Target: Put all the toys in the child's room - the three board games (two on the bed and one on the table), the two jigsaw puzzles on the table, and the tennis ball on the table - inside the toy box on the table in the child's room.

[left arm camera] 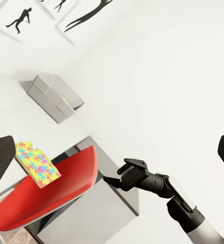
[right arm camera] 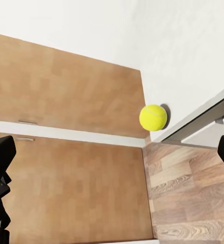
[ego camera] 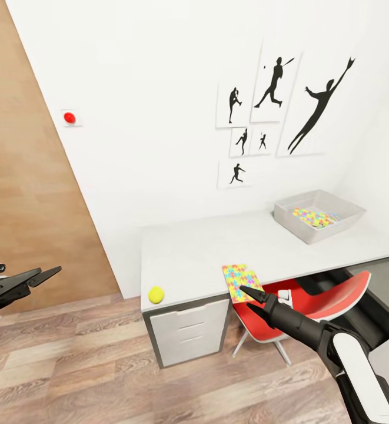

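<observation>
Our right gripper (ego camera: pixel 245 297) is open, right by the jigsaw puzzle (ego camera: pixel 241 281). Our left gripper (ego camera: pixel 41 275) is open too, holding nothing.

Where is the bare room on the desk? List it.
Free: the desk middle, between the tennis ball at the front left corner and the toy box at the back right. Crowded: the front edge, where the puzzle overhangs by the right end effector.
</observation>
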Controlling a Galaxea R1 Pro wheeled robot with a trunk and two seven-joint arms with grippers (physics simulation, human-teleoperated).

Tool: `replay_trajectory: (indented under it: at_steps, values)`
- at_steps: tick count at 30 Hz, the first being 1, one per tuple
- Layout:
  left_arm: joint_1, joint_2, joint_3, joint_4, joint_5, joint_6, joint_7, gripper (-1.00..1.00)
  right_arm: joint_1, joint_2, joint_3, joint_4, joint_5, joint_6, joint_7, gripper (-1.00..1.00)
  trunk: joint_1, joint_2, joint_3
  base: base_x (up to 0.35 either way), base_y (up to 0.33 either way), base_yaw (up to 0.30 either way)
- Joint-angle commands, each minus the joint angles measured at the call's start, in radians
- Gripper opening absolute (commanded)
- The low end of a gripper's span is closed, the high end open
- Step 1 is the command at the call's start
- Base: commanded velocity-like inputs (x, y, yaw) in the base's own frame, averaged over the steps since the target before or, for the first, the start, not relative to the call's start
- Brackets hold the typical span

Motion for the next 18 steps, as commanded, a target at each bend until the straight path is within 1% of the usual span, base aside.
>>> replay_trajectory:
  at_steps: [1, 18]
  values:
    - [-0.001, 0.000, 0.000, 0.000, -0.001, 0.011, -0.004, 1.00, -0.001, 0.000, -0.001, 0.000, 0.011, 0.005, 0.010, 1.00, 0.001, -0.002, 0.000, 0.000, 0.000, 0.000]
    - [-0.001, -0.002, -0.002, 0.000, -0.001, 0.011, -0.002, 1.00, -0.001, 0.000, -0.001, 0.000, 0.012, 0.004, 0.010, 1.00, 0.001, -0.002, 0.028, 0.000, 0.000, 0.000]
